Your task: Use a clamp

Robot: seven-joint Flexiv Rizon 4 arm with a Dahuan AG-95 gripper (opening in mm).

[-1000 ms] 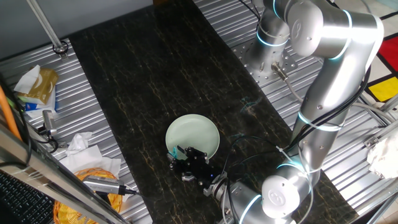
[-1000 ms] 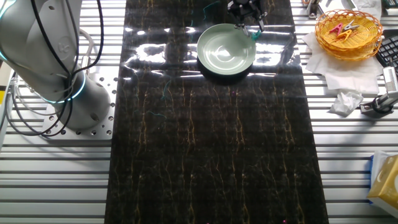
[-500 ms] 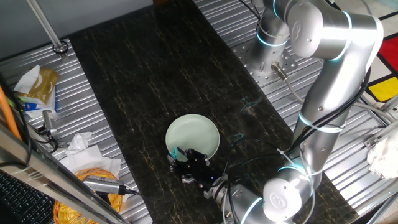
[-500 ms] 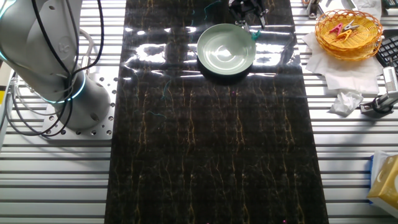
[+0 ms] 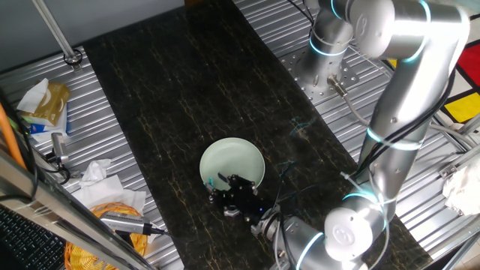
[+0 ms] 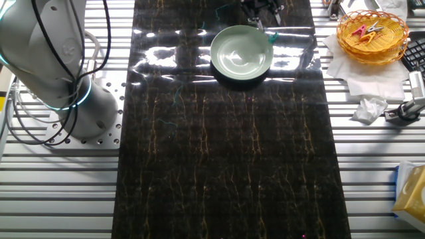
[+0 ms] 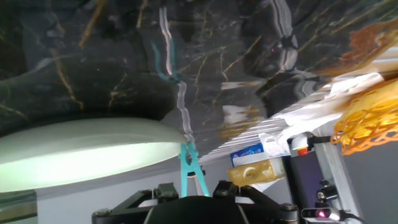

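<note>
My gripper (image 5: 238, 196) hangs at the plate's (image 5: 238, 159) near edge on the dark mat (image 5: 172, 97). In the hand view the clamp (image 7: 191, 167) sits clipped on the plate's rim — its teal prongs (image 7: 198, 180) point back toward my hand, just ahead of the gripper body. In the other fixed view the clamp (image 6: 270, 38) shows as a small teal spot at the plate (image 6: 242, 54) edge, with my gripper (image 6: 260, 9) just beyond it and apart from it. My fingertips are not clearly visible — I cannot tell how wide they stand. A yellow basket (image 6: 372, 32) sits off the mat, well apart.
</note>
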